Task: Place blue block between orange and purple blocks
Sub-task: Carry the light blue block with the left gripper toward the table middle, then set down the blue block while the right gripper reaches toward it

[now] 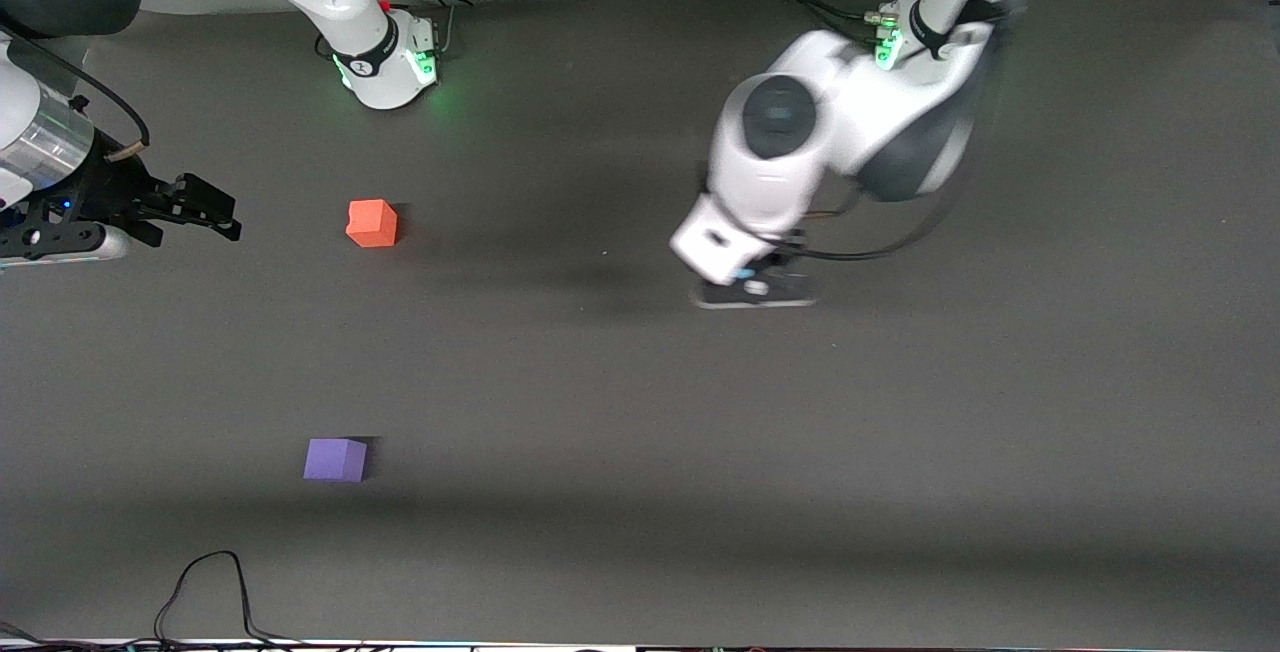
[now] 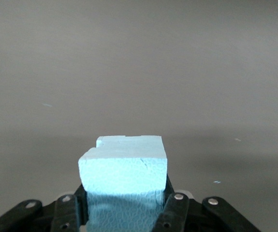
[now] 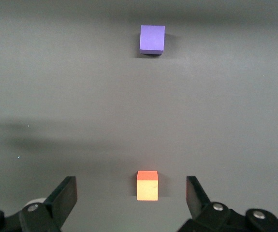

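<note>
Left gripper (image 2: 122,212) clamped on blue block (image 2: 123,171)
Gap between orange block (image 1: 371,223) and purple block (image 1: 335,459) lies at eight o'clock; right gripper (image 3: 131,198) waits, spread.

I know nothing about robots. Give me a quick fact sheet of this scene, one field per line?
Blue block: clamped in the left gripper, over the table's middle
Orange block: on the table, toward the right arm's end
Purple block: nearer the front camera than orange
Right gripper: open, waiting beside orange
Gap between orange and purple: unfilled
</note>
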Tool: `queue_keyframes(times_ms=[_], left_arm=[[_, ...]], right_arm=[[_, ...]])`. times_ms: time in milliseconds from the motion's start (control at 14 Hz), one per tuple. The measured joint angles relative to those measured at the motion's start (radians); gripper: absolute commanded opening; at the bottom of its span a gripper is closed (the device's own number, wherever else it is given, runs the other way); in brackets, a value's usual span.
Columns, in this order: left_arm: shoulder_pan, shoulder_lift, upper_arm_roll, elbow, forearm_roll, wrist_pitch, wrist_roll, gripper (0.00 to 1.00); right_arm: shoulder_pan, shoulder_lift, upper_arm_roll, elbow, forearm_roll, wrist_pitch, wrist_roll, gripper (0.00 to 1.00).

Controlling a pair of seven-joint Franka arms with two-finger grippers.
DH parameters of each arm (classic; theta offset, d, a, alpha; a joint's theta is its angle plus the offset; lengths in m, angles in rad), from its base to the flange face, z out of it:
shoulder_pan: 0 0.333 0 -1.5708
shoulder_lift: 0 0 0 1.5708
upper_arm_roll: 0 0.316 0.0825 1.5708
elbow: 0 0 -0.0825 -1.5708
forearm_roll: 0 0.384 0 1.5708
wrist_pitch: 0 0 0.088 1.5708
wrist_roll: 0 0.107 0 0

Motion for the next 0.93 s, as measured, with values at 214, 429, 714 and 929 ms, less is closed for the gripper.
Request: queue_keyframes(times_ms=[214,429,714,929], left_arm=[[-0.128,0.19,0.003,0.17,0.037,0.014,-0.098,0.45],[-0.192,0.336,0.005,0.227,0.042,0.141,-0.149,0.45],[-0.233,0.459,0.005,0.244,0.042,0.265,-0.167,0.47],[-0.235,0.484,0.006,0.255,0.042,0.277,-0.168,0.99]], right_arm=[[0.0,0.0,0.0,-0.001,0.0,0.0,0.0,1.0],[0.0,0.001,0.001,-0.01,0.001,0.005,0.0,1.0],[0.0,0.003,0.003,-0.018,0.001,0.019,0.0,1.0],[0.0,0.003,0.003,-0.026,0.001,0.02,0.0,1.0]])
